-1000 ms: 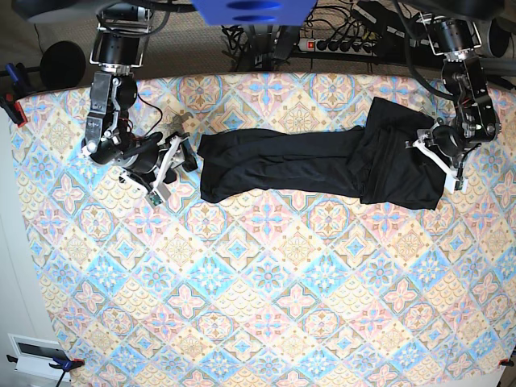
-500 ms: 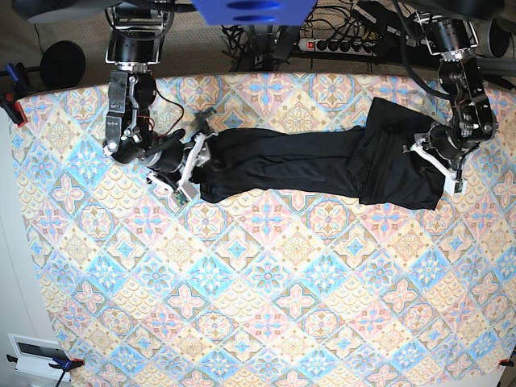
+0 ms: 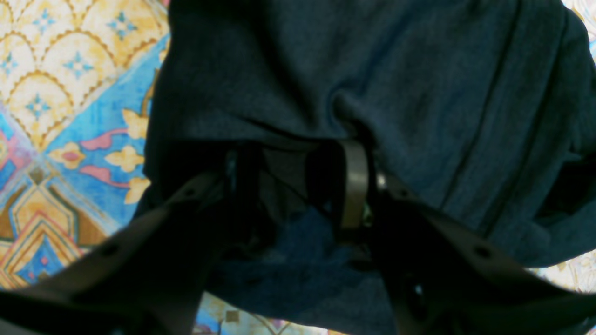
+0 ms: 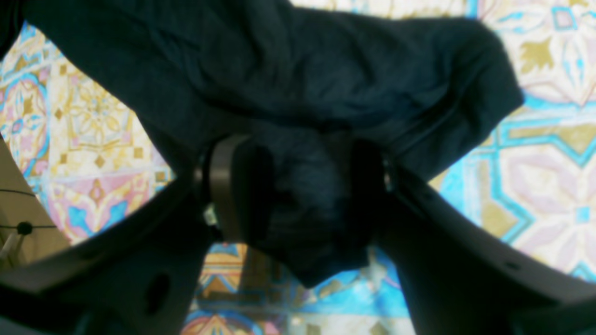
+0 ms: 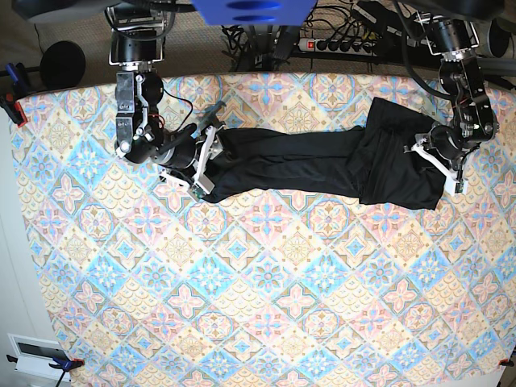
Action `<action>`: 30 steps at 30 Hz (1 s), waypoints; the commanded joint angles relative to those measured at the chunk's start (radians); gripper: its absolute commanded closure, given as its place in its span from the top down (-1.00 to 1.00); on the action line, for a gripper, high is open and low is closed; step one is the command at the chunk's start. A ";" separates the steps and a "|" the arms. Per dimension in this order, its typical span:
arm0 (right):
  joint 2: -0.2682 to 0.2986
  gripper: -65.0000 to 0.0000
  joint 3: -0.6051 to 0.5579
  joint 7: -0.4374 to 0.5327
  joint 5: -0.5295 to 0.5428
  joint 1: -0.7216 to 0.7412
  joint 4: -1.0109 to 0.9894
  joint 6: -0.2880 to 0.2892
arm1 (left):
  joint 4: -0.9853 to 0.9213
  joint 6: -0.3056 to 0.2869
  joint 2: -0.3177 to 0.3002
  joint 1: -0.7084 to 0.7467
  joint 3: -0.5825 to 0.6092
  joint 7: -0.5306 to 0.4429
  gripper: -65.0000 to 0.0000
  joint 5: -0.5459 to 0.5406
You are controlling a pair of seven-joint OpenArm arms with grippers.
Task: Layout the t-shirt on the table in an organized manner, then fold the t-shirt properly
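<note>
Your right gripper (image 4: 298,186) had its jaws spread wide with a bunched end of the t-shirt (image 4: 288,93) sitting between them; the fabric filled the gap, yet the jaws had not visibly pinched it. In the base view that gripper (image 5: 205,157) sat at the shirt's end on that view's left, low over the table (image 5: 266,306). Your left gripper (image 3: 298,186) stood part-way apart, a fold of the t-shirt (image 3: 396,93) lay across its jaws, and I could not tell whether the cloth was really clamped or only draped there. From the base view it (image 5: 435,161) met the wider, doubled-over end of the garment near the table's far edge on that view's right. Between your two grippers the t-shirt (image 5: 322,165) lay stretched in a long, narrow, creased band across the table's far half, flat on the patterned cloth.
</note>
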 commanded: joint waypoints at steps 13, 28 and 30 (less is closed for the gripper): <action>0.026 -0.98 -0.067 0.014 0.024 -0.050 0.076 0.003 | 0.013 0.001 -0.018 -0.012 -0.006 -0.020 -0.29 -0.005; 0.029 -0.97 -0.069 -0.053 0.019 -0.123 0.182 0.003 | 0.013 0.001 -0.015 -0.013 -0.006 -0.020 -0.29 -0.007; 0.029 -0.97 -0.069 -0.056 0.019 -0.126 0.174 0.003 | 0.013 0.001 -0.015 -0.013 -0.006 -0.020 -0.29 -0.007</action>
